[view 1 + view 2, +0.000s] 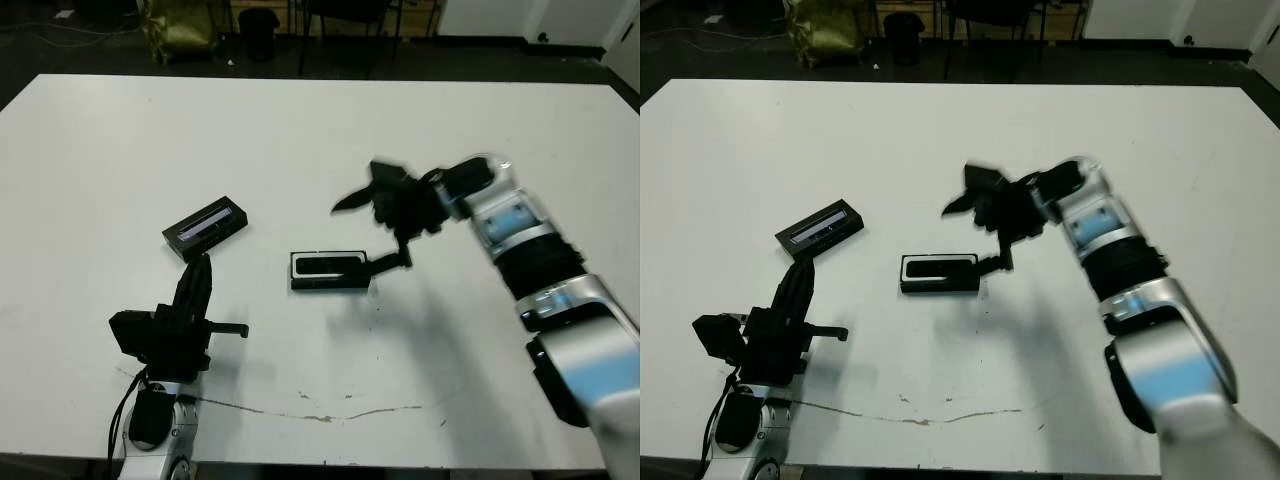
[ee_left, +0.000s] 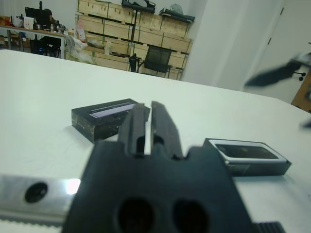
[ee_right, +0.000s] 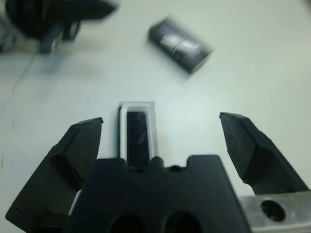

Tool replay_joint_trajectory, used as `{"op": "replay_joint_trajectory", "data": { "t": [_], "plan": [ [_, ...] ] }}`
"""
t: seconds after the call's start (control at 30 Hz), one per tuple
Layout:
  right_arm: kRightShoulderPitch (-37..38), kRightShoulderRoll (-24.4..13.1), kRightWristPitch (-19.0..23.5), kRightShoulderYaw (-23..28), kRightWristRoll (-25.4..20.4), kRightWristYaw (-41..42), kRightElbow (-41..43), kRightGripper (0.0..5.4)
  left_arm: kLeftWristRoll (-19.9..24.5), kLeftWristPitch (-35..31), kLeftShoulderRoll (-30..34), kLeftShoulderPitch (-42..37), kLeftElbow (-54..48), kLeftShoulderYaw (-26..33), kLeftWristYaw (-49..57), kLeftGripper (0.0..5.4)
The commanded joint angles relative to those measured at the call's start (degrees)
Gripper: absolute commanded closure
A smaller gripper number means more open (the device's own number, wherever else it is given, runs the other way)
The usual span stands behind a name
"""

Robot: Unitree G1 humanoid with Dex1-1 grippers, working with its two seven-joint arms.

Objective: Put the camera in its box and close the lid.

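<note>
Near the middle of the white worktop [image 1: 300, 150] lay the box [image 1: 331, 271], its white lining showing around the camera [image 1: 330, 266], which rested flat inside it. Beside the box, toward the robot's left and a little farther from the robot, sat the lid [image 1: 205, 228], flat on the worktop and turned at an angle, its pale strip facing up; it lay apart from the box and touched nothing else.

Above the right end of the box hung the right tool [image 3: 160, 133], blurred in the head views. Its two black fingers [image 3: 80, 143] were spread wide with nothing between them, and the wrist view looked straight down past them onto the open box and the camera within.

At the near left edge of the worktop rested the left tool [image 1: 200, 278], well apart from both box and lid. Its fingers [image 2: 163, 127] stood pressed close together with only a thin slit between them, gripping nothing, and pointed toward the lid.
</note>
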State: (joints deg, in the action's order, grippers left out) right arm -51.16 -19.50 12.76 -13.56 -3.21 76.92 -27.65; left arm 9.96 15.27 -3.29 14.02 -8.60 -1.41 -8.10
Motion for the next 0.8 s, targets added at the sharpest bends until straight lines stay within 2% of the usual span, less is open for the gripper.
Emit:
{"op": "replay_joint_trajectory", "data": {
  "t": [0.03,0.13,0.23,0.33,0.47,0.53,0.63,0.73,0.8],
  "plan": [
    [8.98,0.06,8.17,7.93,-5.07,-10.87,11.85,0.01,0.11,0.11,0.32,0.61,0.84,0.43,-0.03,5.4],
    [18.88,3.79,12.34,14.75,-8.45,-25.08,24.01,0.34,-0.11,-0.52,0.57,0.8,-0.05,0.43,0.06,5.4],
    [27.22,5.64,10.29,17.18,-7.49,-35.5,32.65,1.04,1.41,0.43,0.96,0.43,0.51,0.85,-1.42,5.4],
    [33.94,6.2,9.05,18.38,-6.83,-42.15,38.65,1.74,1.16,-0.23,1.37,0.14,0.13,1.29,-1.25,5.4],
    [42.72,6.19,6.38,20.48,-9.03,-45.03,43.87,2.63,1.47,-0.82,2.5,-0.32,-0.97,2.15,-1.64,5.4],
    [46.96,6.89,2.32,21.1,-9.65,-45.79,44.47,3.09,1.37,-2.95,3.45,-0.11,-3.16,2.88,-1.34,5.4],
    [53.25,8.13,-1.3,21.27,-10.5,-47.43,45.77,3.77,2.56,-4.6,5.57,-0.62,-5.02,4.77,-2.16,5.4],
    [57.23,9.44,-3.94,21.09,-11.79,-48.66,45.66,4.44,1.84,-8.4,8.68,-1.07,-8.31,6.73,-2.04,5.4],
    [58.31,9.92,-7.81,20.62,-11.42,-48.7,43.31,4.93,2.65,-8.92,10.86,-2.33,-8.58,8.46,-3.19,5.4]
  ]
}}
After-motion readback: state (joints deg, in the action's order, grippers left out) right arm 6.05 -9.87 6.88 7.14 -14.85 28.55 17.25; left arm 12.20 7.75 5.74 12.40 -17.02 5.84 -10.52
